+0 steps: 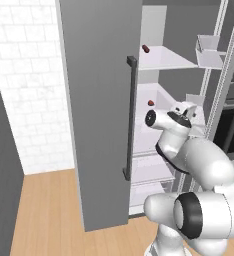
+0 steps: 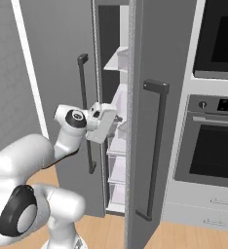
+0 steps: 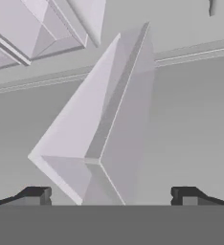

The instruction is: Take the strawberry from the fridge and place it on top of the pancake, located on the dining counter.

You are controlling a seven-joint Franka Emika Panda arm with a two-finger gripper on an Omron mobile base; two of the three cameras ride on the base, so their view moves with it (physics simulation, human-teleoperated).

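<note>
Gripper (image 3: 111, 194) spread; one strawberry (image 1: 151, 102) shelved.

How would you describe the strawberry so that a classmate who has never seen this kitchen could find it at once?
Start at the tall grey fridge, whose door stands open beside the robot arm. Look inside at its white shelves: the strawberry is the tiny bright red rounded berry on the middle shelf, just above the arm's wrist. Its neighbour, a darker maroon, longer item, lies one shelf higher.

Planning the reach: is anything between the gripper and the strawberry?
Nothing visible. The strawberry lies bare on a fridge shelf, beside the open gripper, which faces a white bin instead.
</note>
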